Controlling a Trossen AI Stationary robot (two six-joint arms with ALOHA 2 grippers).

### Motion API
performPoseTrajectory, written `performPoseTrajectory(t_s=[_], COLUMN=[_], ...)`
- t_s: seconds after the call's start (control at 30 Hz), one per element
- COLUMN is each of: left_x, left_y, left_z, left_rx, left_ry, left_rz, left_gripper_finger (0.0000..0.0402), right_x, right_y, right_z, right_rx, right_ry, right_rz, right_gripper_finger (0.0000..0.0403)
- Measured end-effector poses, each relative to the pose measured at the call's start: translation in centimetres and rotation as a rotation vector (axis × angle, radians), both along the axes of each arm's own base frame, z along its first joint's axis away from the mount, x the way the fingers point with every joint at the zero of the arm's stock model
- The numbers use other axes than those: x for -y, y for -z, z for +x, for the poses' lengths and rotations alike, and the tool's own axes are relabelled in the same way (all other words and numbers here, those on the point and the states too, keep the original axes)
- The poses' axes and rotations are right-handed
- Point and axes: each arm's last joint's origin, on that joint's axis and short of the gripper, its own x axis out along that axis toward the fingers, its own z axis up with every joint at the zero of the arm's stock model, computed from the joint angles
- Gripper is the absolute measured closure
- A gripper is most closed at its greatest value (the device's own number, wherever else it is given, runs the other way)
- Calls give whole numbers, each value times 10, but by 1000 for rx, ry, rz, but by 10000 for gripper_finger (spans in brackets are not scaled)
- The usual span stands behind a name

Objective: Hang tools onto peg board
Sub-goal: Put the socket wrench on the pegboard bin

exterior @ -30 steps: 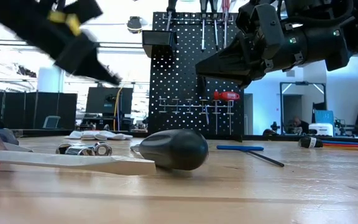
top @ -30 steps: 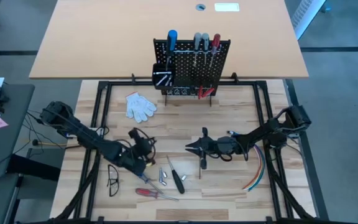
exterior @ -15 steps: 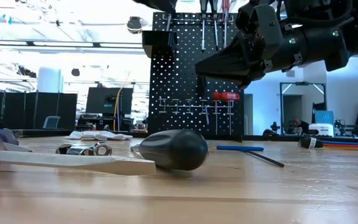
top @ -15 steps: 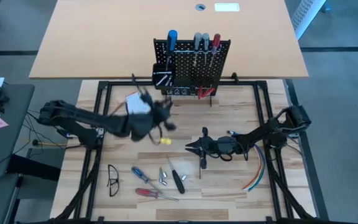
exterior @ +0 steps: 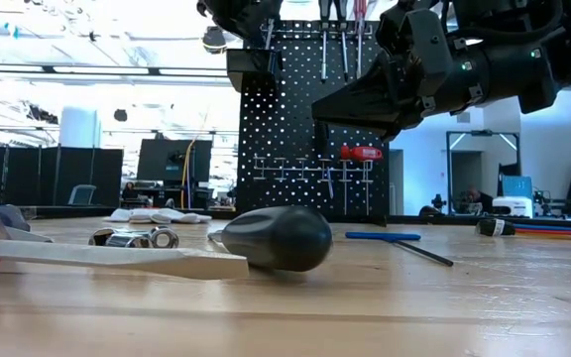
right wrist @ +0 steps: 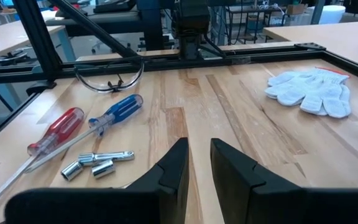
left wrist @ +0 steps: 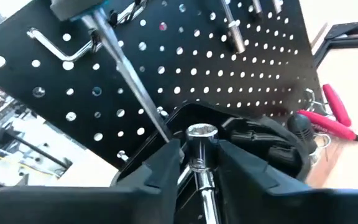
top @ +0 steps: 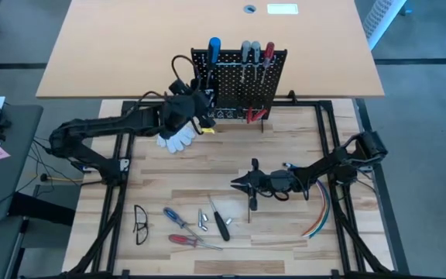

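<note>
Left pincer (left wrist: 194,163): holding silver bit (left wrist: 199,142) over black bin (left wrist: 260,140), frame centre
Right pincer (right wrist: 197,163): narrow, above tabletop (right wrist: 241,124)

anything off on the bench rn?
Nothing damaged or spilled. Non-tool clutter sits among the work: a white glove under the left arm near the peg board, safety glasses by the loose screwdrivers, and coloured cables at the right edge.
</note>
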Motion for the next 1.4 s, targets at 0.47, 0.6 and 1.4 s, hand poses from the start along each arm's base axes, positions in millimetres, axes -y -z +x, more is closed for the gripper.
performPoseTrajectory(t_s=[0.47,0.6,1.4], left_x=[47,86,223], left_y=[-35,-25,172], left_z=[-54,-88,-108], left_rx=[-69,-36,-25], left_ry=[-66,46,83], left_rz=[118,-34,-267], left_gripper_finger=[207,218,228], right_x=[-10,-53,-49], right_y=[-3,-18,17], right_z=[-2,-2,151], right_rx=[24,96,-534], right_ry=[-66,-281,-585], right_rz=[-62,-223,-109], right_gripper_finger=[326,326,136])
